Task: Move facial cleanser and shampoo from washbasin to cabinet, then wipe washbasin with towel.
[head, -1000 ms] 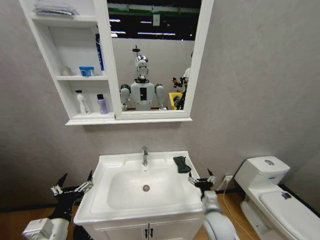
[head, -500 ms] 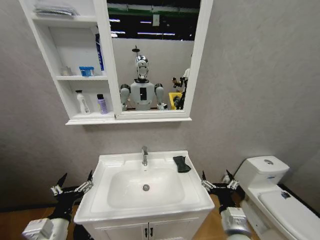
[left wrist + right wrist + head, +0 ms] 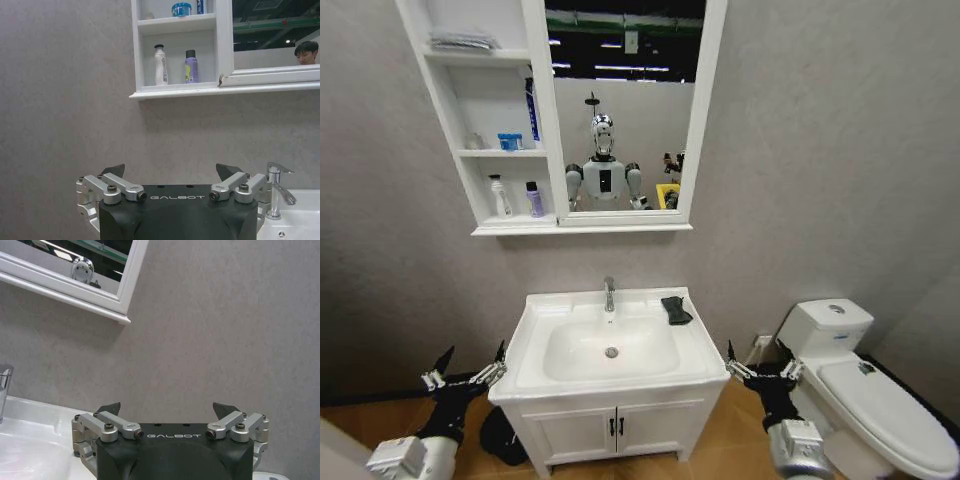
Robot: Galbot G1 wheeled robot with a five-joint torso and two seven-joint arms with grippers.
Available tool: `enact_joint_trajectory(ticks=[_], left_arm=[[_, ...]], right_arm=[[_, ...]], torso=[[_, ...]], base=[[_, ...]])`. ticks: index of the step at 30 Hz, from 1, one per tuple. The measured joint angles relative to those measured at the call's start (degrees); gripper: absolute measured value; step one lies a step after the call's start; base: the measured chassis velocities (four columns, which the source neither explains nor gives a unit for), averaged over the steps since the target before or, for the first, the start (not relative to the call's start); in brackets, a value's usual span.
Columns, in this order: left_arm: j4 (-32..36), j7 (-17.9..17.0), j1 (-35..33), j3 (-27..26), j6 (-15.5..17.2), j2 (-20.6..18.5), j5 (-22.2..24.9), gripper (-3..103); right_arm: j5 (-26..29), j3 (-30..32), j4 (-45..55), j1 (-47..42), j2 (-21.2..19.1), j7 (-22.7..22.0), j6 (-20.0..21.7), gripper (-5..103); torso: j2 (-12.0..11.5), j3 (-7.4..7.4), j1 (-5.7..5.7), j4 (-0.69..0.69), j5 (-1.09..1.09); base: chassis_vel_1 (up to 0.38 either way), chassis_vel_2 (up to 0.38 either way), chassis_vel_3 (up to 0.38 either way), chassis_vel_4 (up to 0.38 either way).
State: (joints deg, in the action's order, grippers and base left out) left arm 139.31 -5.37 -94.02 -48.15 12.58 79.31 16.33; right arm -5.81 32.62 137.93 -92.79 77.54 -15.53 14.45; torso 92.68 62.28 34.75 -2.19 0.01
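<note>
The white washbasin (image 3: 534, 312) stands in front of me, and the small dark towel (image 3: 675, 309) lies on its back right rim beside the tap (image 3: 609, 293). Above it hangs the cabinet (image 3: 470, 115). On its lowest shelf stand a white bottle (image 3: 498, 196) and a purple bottle (image 3: 534, 200), also seen in the left wrist view as the white bottle (image 3: 160, 65) and the purple bottle (image 3: 191, 66); I cannot tell which is facial cleanser and which shampoo. My left gripper (image 3: 466, 368) (image 3: 171, 171) hangs open and empty left of the basin. My right gripper (image 3: 758, 362) (image 3: 167, 407) hangs open and empty to its right.
A white toilet (image 3: 860, 390) stands close to the right gripper. The low two-door vanity (image 3: 615, 428) carries the basin, with a dark object (image 3: 503, 440) on the floor at its left. The mirror (image 3: 620, 100) reflects the robot. The grey wall lies behind.
The camera has drawn back, so the whole scene looks smaller. My right gripper has left the basin's right rim near the towel and now hangs beside the basin. The towel has stayed in place.
</note>
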Motion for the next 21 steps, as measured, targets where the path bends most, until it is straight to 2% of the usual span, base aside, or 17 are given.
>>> enact_joint_trajectory(ticks=[5,6,13,16,17,18,21], left_arm=[[0.0,0.0,0.0,0.0,0.0,0.0,0.0,100],[0.0,0.0,0.0,0.0,0.0,0.0,0.0,100],[0.0,0.0,0.0,0.0,0.0,0.0,0.0,100],[0.0,0.0,0.0,0.0,0.0,0.0,0.0,100],[0.0,0.0,0.0,0.0,0.0,0.0,0.0,100],[0.0,0.0,0.0,0.0,0.0,0.0,0.0,100],[0.0,0.0,0.0,0.0,0.0,0.0,0.0,100]], right_arm=[[-0.2,-0.2,0.1,-1.1,-0.1,0.7,-0.8,100],[-0.2,-0.3,0.2,-1.3,-0.1,0.7,-0.9,100],[-1.5,-1.5,0.2,-2.0,-0.1,0.9,-1.7,100],[-2.3,-2.3,0.1,-2.2,-0.1,0.9,-2.1,100],[-2.7,-2.9,-0.1,-2.2,-0.1,0.9,-2.2,100],[-2.7,-2.9,-0.1,-2.2,-0.1,0.9,-2.2,100],[-3.5,-4.2,-0.5,-2.1,-0.1,0.9,-2.4,100]], torso=[[0.0,0.00,0.00,0.00,-0.07],[0.0,0.00,0.00,-0.01,0.02],[0.0,0.01,0.01,-0.01,0.02],[0.0,-0.01,-0.02,-0.01,-0.08],[0.0,0.00,-0.01,0.00,0.05],[0.0,0.00,-0.01,0.00,0.05],[0.0,-0.01,0.00,-0.01,-0.11]], base=[[0.310,-0.326,-0.316,0.321],[0.380,-0.359,-0.365,0.327],[0.372,-0.380,-0.358,0.356],[0.368,-0.382,-0.351,0.347],[0.358,-0.334,-0.338,0.339],[0.358,-0.334,-0.338,0.339],[0.358,-0.367,-0.332,0.339]])
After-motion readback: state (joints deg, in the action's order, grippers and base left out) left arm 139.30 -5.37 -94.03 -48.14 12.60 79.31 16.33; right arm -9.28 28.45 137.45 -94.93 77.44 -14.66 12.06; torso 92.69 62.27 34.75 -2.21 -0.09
